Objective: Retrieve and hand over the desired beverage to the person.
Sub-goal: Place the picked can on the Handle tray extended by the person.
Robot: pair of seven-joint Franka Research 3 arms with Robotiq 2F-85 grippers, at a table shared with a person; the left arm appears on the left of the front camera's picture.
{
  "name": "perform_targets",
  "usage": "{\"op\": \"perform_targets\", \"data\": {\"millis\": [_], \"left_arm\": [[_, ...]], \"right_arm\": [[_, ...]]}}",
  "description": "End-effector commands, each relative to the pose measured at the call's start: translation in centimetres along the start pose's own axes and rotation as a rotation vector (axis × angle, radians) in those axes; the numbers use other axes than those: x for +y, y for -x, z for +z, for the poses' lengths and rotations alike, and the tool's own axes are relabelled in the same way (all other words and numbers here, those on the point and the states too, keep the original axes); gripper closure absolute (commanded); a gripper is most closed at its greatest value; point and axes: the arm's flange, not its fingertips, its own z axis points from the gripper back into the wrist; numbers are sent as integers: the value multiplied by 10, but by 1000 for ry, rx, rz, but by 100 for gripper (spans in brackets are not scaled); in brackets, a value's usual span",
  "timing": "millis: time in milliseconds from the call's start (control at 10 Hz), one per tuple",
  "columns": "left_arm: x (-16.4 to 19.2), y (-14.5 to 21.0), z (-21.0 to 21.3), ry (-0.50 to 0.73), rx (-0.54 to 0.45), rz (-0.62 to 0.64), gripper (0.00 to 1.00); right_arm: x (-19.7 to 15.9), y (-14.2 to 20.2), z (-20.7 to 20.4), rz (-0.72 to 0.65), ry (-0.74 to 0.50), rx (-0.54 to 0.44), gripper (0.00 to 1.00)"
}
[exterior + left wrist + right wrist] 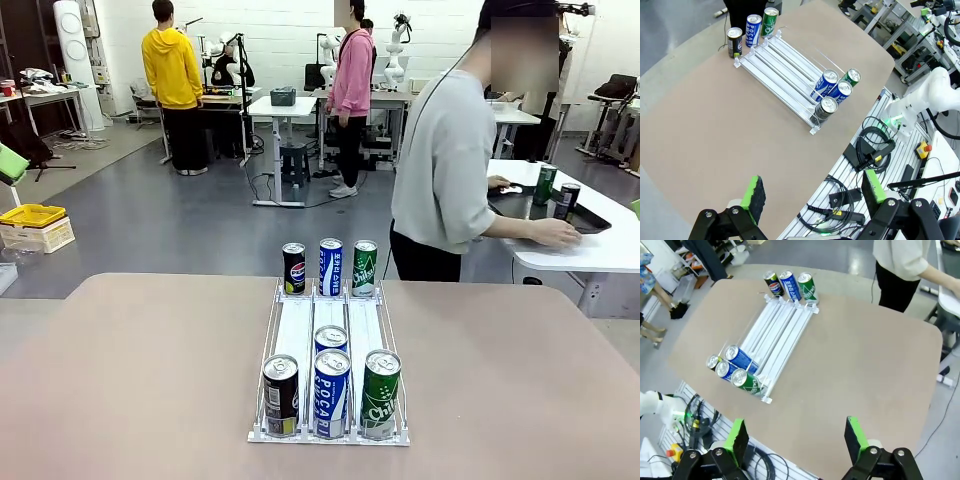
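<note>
Both grippers (left (815, 200), right (796, 440)) hang wide and empty above the table (130, 380) while the person (445, 170), apparently busy elsewhere, turns from the untouched cans (330, 390) in the rack (295, 335).

The person (445, 170) stands past the table's far edge, at about one o'clock from the can rack, in a light grey sweatshirt and dark trousers. They are turned away toward three o'clock, one hand (555, 233) resting on a neighbouring white table.
</note>
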Motion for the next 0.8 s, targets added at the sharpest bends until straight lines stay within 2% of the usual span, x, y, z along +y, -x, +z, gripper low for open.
{"op": "perform_targets", "data": {"millis": [0, 700], "left_arm": [[0, 1, 1, 14, -7, -15, 0], [0, 1, 1, 14, -7, -15, 0]], "right_arm": [[-1, 1, -3, 8, -10, -12, 0], [-1, 1, -3, 8, -10, -12, 0]]}}
